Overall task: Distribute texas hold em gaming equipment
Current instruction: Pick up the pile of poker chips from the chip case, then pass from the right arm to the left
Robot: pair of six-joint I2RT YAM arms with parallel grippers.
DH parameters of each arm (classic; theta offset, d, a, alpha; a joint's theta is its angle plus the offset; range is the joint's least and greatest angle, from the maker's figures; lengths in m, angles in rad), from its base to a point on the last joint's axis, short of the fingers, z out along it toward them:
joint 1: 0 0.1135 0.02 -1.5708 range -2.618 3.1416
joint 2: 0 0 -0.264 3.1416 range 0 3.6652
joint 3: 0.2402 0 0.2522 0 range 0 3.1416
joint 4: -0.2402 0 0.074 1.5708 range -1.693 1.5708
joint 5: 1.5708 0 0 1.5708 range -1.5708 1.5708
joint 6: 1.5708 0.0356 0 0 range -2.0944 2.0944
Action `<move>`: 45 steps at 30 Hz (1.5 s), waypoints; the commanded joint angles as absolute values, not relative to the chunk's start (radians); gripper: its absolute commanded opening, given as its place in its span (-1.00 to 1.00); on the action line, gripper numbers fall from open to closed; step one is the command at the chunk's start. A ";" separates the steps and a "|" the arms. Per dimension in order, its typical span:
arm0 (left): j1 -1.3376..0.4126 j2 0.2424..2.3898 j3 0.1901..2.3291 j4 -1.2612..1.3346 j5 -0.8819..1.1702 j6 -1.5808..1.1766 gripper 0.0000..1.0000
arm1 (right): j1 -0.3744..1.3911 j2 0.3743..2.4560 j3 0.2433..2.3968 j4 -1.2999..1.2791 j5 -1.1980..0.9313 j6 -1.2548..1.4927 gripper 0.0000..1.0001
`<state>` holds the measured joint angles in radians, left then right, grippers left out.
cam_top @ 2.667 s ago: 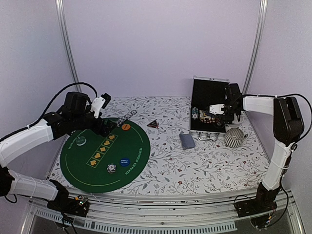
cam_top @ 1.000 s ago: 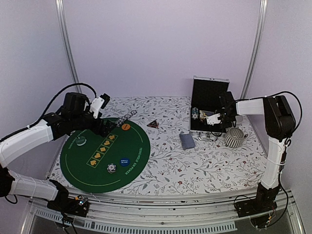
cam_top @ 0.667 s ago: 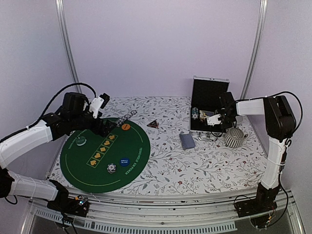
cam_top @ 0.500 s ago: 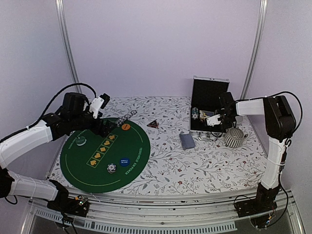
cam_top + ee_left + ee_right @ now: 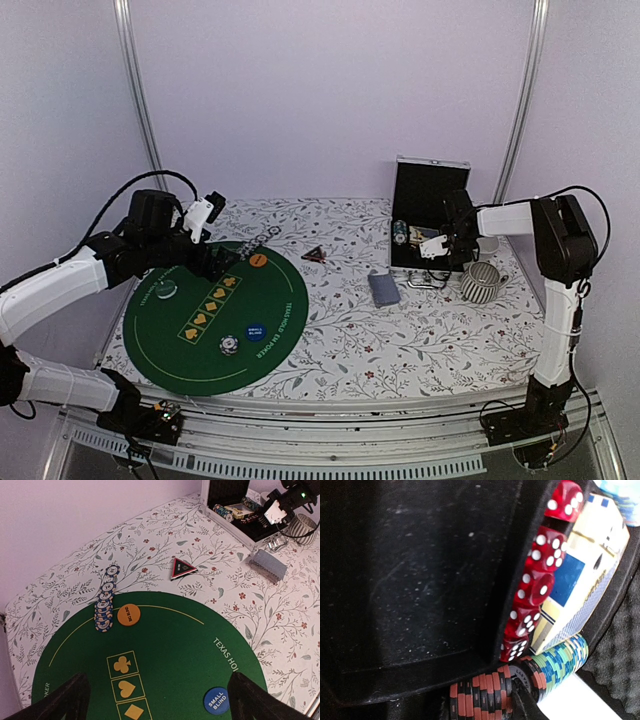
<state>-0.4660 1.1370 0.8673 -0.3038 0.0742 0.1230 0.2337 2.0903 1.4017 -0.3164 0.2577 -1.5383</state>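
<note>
My right gripper (image 5: 438, 247) reaches into the open case (image 5: 430, 190). In the right wrist view one of its fingers (image 5: 524, 705) is wedged into a row of black-and-red poker chips (image 5: 485, 695), beside green-and-blue chips (image 5: 562, 662). The other finger is lost in the dark. My left gripper (image 5: 157, 700) hangs open above the green mat (image 5: 170, 650), nothing between its fingers. Around the mat's far edge lie a leaning row of blue-striped chips (image 5: 105, 602), an orange disc (image 5: 128, 614) and the triangular marker (image 5: 183, 568); a blue disc lies farther in on the mat. The card deck (image 5: 268, 565) rests near the case.
Red dice (image 5: 535, 587) and a boxed card pack (image 5: 580, 590) fill the case beside the chips. A ribbed cup (image 5: 481, 283) stands right of the case. A small chip stack (image 5: 229, 345) and a pale disc (image 5: 165, 290) sit on the mat.
My right gripper has dropped from above the case down into it, with its jaws narrowing. The left arm has stayed where it was.
</note>
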 commanded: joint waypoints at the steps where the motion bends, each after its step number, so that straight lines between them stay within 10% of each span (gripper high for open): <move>1: -0.455 1.120 0.850 -0.285 0.080 0.129 0.96 | 0.229 2.118 1.402 -0.342 0.300 -1.541 -0.58; 5: -0.456 1.116 0.850 -0.284 0.085 0.131 0.96 | 0.241 2.078 1.399 -0.341 0.326 -1.560 -0.94; 24: -0.457 0.975 0.772 -0.162 0.259 0.187 0.94 | 0.369 1.725 1.519 -0.388 0.165 -1.267 -0.97; 33: -0.556 0.913 0.752 -0.113 0.393 0.278 0.83 | 0.484 1.512 1.476 -0.154 -0.415 -0.286 -0.97; 45: -0.880 1.060 0.922 -0.230 0.018 0.461 0.93 | 0.590 1.500 1.181 0.074 -0.742 0.556 -0.97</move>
